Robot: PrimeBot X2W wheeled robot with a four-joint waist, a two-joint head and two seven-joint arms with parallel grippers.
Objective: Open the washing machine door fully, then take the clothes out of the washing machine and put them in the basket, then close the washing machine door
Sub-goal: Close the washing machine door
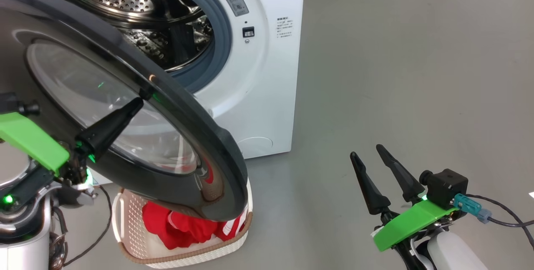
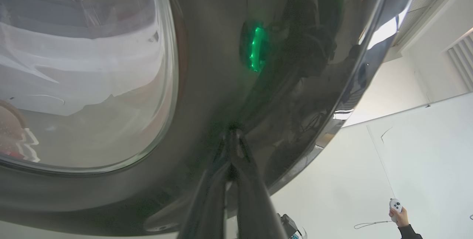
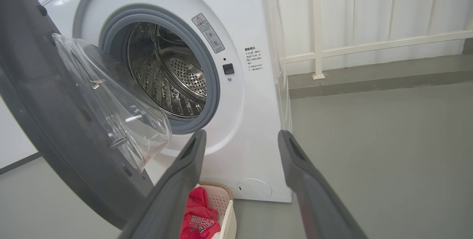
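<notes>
Head view: left gripper fingers pressed together and holding nothing, tips touching the wide glossy black rim of the large round glass-windowed washing machine door, which stands part-way swung out from the big white front-loading washing machine. The right gripper has its fingers spread and empty, well apart from the door. Likely rigid, hinged and slick, so push on the rim near the free edge, not the glass. Being round it has no long axis: outer face toward the left fingers, free edge beyond them over the small cream perforated plastic basket holding the bright red garment.
</notes>
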